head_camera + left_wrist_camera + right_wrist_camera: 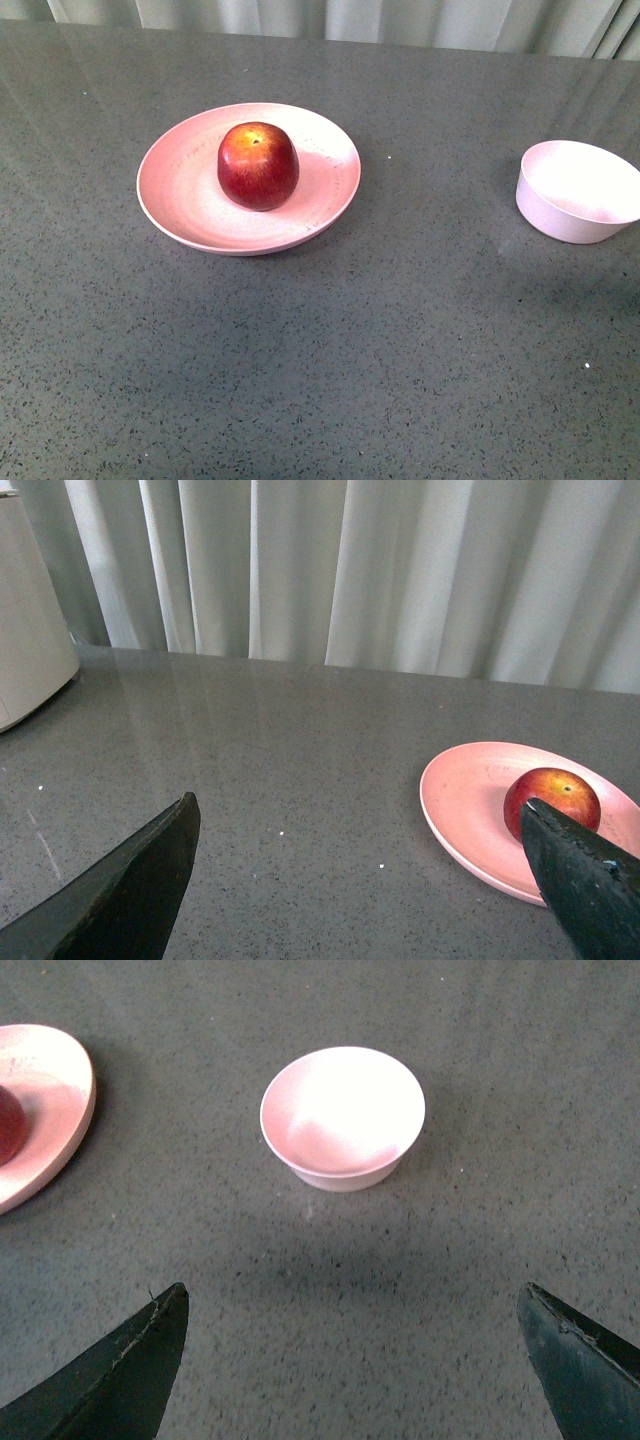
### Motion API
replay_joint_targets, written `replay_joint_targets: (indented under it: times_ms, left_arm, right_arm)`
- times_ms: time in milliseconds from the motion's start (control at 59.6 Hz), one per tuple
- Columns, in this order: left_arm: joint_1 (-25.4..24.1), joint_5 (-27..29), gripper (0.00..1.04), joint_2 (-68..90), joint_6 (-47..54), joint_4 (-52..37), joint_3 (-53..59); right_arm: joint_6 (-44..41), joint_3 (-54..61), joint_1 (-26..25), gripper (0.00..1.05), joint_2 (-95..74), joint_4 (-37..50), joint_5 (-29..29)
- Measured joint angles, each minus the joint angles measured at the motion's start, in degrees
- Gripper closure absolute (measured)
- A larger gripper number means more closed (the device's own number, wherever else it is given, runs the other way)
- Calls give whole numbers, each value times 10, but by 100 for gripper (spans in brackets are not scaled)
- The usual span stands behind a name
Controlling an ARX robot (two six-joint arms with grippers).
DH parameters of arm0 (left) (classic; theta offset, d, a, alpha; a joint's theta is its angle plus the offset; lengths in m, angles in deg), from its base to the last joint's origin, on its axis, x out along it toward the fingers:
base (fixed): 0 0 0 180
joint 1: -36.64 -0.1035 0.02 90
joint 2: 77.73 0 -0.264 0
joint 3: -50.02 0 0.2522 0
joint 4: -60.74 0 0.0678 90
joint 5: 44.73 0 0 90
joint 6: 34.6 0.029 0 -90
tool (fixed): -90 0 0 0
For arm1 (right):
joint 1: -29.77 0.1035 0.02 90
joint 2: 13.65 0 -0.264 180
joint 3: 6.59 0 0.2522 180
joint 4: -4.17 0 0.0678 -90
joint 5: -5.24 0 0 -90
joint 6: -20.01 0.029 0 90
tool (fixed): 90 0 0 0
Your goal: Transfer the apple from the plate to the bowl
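The round, glossy dark red apple [258, 165] sits stem dimple up near the middle of the wide, shallow salmon-pink plate [180, 200]. Nothing touches it, so the transfer has not yet begun. The raised rim around it probably keeps it from rolling off. The small, steep-sided, pale pinkish-white bowl [560, 215] stands empty, well apart from the plate on the plate's right. Both rest on the grey speckled tabletop [350, 380], so the apple will have to be lifted and carried across bare table. Neither arm shows in the front view. In the left wrist view, the left gripper [358, 805] has its dark fingers spread wide with nothing between them. It hangs over the table to the plate's left and faces bare table, with the plate off to its right. That posture suits a reach for the apple, since the gap looks wider than the fruit. The right gripper [352, 1290] is likewise splayed and empty, off to the plate's right. It looks down on the bowl with the plate's near edge and part of the apple in its view.
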Motion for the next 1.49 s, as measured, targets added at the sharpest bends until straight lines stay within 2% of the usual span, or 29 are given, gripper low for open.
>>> replay_joint_targets:
  times_ms: [117,235,335,553,906,1275,1442,1493]
  left_arm:
    - [0,0,9,0,0,0,0]
    - [0,0,9,0,0,0,0]
    - [0,0,9,0,0,0,0]
    - [0,0,9,0,0,0,0]
    - [0,0,9,0,0,0,0]
    - [0,0,9,0,0,0,0]
    - [0,0,9,0,0,0,0]
    - [0,0,9,0,0,0,0]
  right_arm:
    - [-10,-53,-8,9,-180,104,-11]
    - [7,-104,-32,9,-326,154,-10]
    - [30,-144,-46,9,-416,170,-12]
    - [42,-194,-46,9,-497,172,-20]
    - [47,-253,-19,9,-576,174,-47]
    - [47,-275,-9,57,-604,162,-62]
    - [41,-271,-2,96,-597,145,-48]
    - [41,-269,4,103,-583,140,-33]
